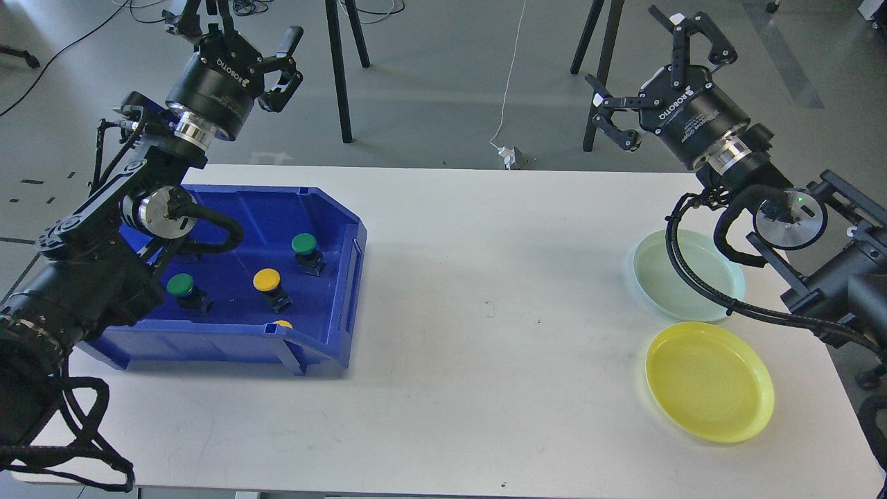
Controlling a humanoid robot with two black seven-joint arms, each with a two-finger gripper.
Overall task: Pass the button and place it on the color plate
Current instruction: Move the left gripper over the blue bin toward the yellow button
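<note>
Both grippers, left (251, 43) and right (648, 80), spread wide, empty. Buttons (267, 280) in bin (350, 263): probably light, rigid, smooth-capped; best pinched across the dark base.

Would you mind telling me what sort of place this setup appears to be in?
Probably a robotics lab or test room. A plain white table stands on a grey floor, with black tripod legs behind it and a white cable trailing to a plug.

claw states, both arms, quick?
Left claw: open, empty, raised above the blue bin.
Right claw: open, empty, raised beyond the plates.
</note>
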